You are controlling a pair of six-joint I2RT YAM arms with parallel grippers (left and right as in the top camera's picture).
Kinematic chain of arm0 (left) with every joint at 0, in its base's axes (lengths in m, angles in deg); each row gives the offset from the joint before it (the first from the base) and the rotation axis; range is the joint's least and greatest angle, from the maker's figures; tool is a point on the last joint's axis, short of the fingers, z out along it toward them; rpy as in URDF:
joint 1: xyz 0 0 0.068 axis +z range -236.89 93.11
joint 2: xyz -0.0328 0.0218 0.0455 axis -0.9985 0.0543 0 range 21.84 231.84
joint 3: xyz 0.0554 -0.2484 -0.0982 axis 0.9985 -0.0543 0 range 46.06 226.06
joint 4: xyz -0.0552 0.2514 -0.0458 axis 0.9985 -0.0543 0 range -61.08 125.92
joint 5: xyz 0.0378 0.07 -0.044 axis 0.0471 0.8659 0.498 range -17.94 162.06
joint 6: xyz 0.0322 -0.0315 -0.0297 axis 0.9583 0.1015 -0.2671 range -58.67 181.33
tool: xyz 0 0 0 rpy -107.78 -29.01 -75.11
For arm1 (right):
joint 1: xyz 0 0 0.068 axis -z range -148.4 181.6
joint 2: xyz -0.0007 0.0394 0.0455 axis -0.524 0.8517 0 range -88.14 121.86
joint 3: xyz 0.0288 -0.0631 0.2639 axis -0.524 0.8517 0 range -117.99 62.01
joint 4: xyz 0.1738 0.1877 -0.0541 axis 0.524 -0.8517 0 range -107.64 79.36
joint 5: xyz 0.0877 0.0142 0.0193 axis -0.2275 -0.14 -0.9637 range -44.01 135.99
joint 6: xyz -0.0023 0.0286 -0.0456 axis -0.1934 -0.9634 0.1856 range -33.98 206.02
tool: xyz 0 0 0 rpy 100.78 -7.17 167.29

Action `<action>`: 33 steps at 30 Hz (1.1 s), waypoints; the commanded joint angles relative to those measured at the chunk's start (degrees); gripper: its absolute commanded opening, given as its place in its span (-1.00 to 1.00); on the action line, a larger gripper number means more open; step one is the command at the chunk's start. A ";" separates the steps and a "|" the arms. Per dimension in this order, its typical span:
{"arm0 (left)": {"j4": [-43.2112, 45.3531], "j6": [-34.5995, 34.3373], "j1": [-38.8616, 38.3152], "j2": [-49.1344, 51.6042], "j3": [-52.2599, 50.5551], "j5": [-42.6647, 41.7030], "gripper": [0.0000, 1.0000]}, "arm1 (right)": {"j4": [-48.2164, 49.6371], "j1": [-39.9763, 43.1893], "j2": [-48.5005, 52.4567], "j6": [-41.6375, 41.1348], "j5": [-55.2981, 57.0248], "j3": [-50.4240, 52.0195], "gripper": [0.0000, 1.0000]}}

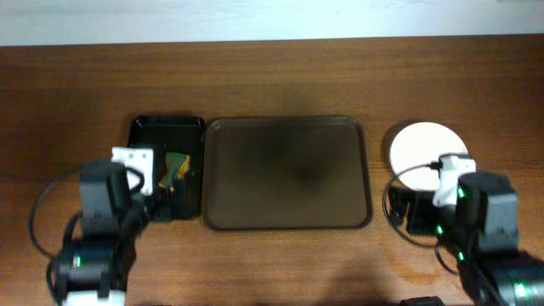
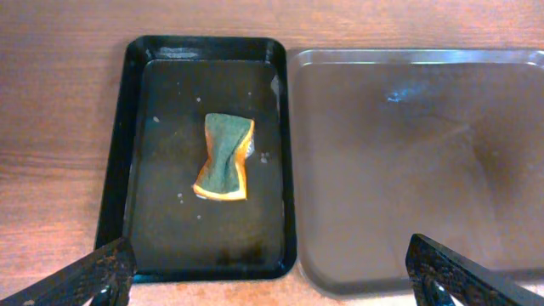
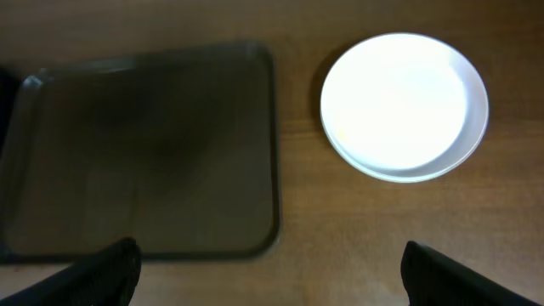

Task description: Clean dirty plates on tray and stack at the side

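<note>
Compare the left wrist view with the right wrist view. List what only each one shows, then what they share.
Only the left wrist view: the narrow black tray with a green and orange sponge lying in it, and the left tool, fingers wide apart.
Only the right wrist view: a white plate on the table, apart from the dark brown tray, with no sauce visible on top, and the right tool, also open.
Both: the dark brown tray, with no plate on the part each view shows, and the wooden table.

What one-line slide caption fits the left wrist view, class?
Open left tool hovers over a green-and-orange sponge in the small black tray, beside the brown tray.
</note>
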 commanded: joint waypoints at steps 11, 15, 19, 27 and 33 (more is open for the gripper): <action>0.52 0.85 -0.17 -6.10 -1.53 -1.60 0.99 | -1.29 -0.39 -0.28 -0.46 0.92 0.70 0.97; 0.50 0.87 -0.17 -6.10 -1.53 -1.60 0.99 | -0.85 1.05 -5.55 1.31 3.80 1.22 0.97; 0.50 0.85 -0.17 -6.10 -1.53 -1.60 0.99 | 14.58 1.27 -22.38 2.56 3.87 15.76 0.97; 0.52 0.85 -0.17 -6.10 -1.53 -1.60 0.99 | 51.87 1.27 -42.84 2.58 3.19 48.83 0.97; 0.52 0.85 -0.17 -6.10 -1.53 -1.60 1.00 | 58.10 1.31 -42.84 8.87 -1.51 58.71 0.97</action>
